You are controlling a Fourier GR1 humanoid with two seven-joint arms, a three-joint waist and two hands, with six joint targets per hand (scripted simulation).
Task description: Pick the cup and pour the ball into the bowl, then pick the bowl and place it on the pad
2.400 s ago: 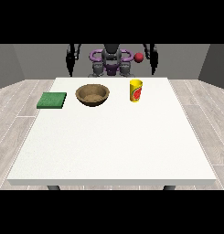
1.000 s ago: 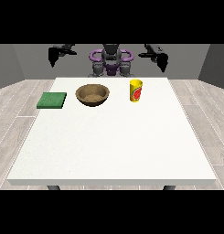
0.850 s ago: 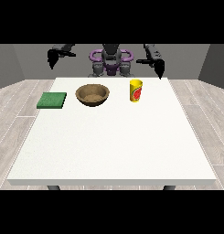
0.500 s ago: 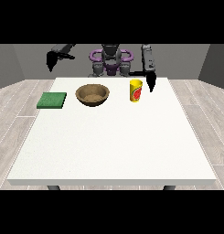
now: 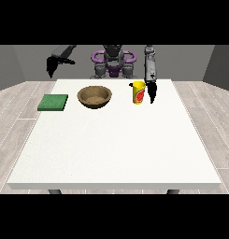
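A big white table [image 5: 114,140] fills most of the view; the robot [image 5: 113,60] stands at its far side, small and grey with purple rings at the hips.

The cup [image 5: 139,92] is yellow with a red mark on its side; it stands upright on the far part of the table, a little right of the middle. I cannot see the ball inside it from here.

The bowl [image 5: 94,96] is brown and round; it sits on the table to the left of the cup, apart from it, and it looks empty.

The pad [image 5: 53,102] is a flat green square; it lies near the table's left edge, left of the bowl and not touching it.

The hand at the view's right [image 5: 152,92] is black and hangs down from a grey arm [image 5: 149,67]; it points at the table and sits just beside the cup on the cup's right side; its fingers look fairly straight and point downward; they do not wrap round the cup; I cannot tell if the hand touches the cup or only comes very close.

The hand at the view's left [image 5: 51,66] is up in the air, past the far left corner of the table; it hangs down and holds nothing; it is too small and dark to tell how its fingers lie.
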